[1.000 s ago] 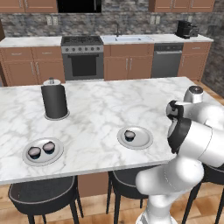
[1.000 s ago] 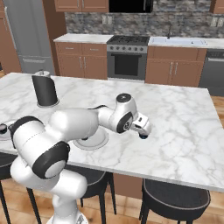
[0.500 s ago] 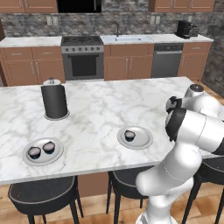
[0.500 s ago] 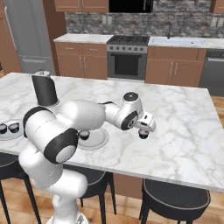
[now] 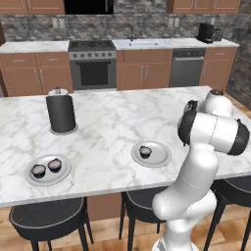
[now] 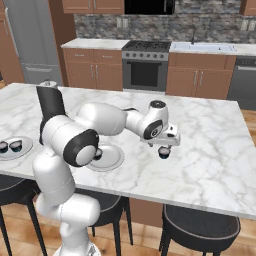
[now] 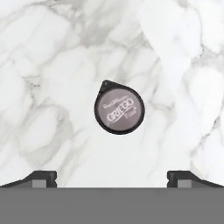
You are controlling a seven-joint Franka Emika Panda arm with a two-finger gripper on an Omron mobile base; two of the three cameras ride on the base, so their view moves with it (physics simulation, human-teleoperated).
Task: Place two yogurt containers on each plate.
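White-veined marble island counter, wood cabinets

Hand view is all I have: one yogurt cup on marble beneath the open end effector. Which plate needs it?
Observer: The nearer plate; it holds a single yogurt container.
Operator: And the other plate?
Observer: The left plate holds a pair of containers, side by side.
Operator: Where's my cup relative to the nearer plate?
Observer: In the right base view, your cup stands on the counter to that plate's right, under the end effector.
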